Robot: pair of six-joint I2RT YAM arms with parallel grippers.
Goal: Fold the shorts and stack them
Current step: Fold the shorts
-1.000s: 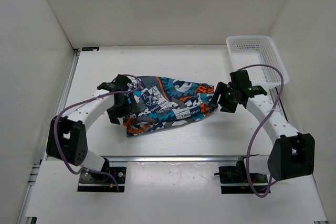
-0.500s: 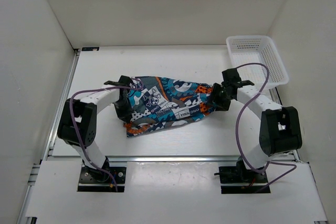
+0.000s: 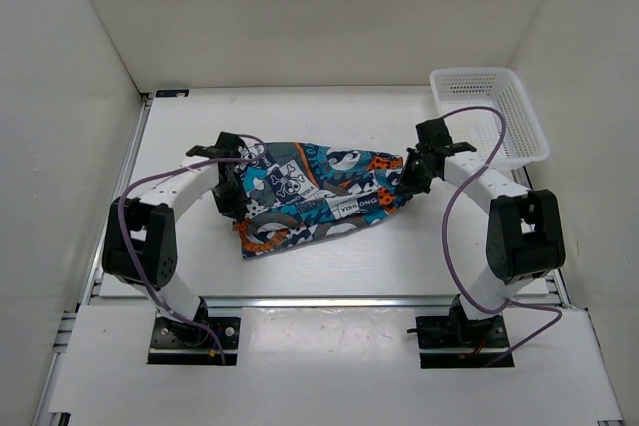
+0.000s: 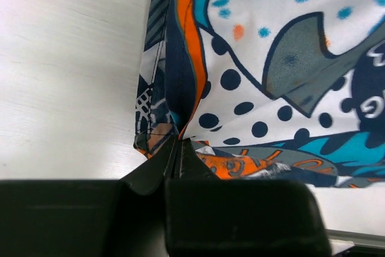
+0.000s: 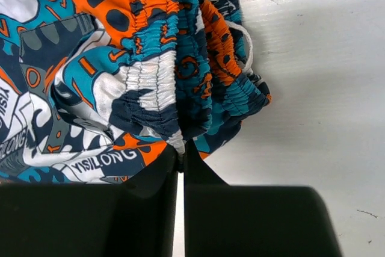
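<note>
The shorts [image 3: 315,195], printed in teal, orange, navy and white, lie bunched across the middle of the table between the two arms. My left gripper [image 3: 232,190] is shut on the hem at their left end; the left wrist view shows the gripper [image 4: 178,144] with its fingertips pinching the folded cloth edge [image 4: 174,106]. My right gripper [image 3: 409,179] is shut on the gathered elastic waistband at their right end. The right wrist view has that gripper [image 5: 181,148] pinching the ruffled waistband [image 5: 180,88]. A white drawstring [image 5: 246,52] loops beside it.
A white plastic mesh basket [image 3: 489,112] stands at the back right corner, just behind the right arm. White walls close the table at the back and on both sides. Purple cables arc over both arms.
Both grippers have closed on the ends of the shorts. The arms moved slightly toward the back, and the cloth lies about as wide as before between them.
</note>
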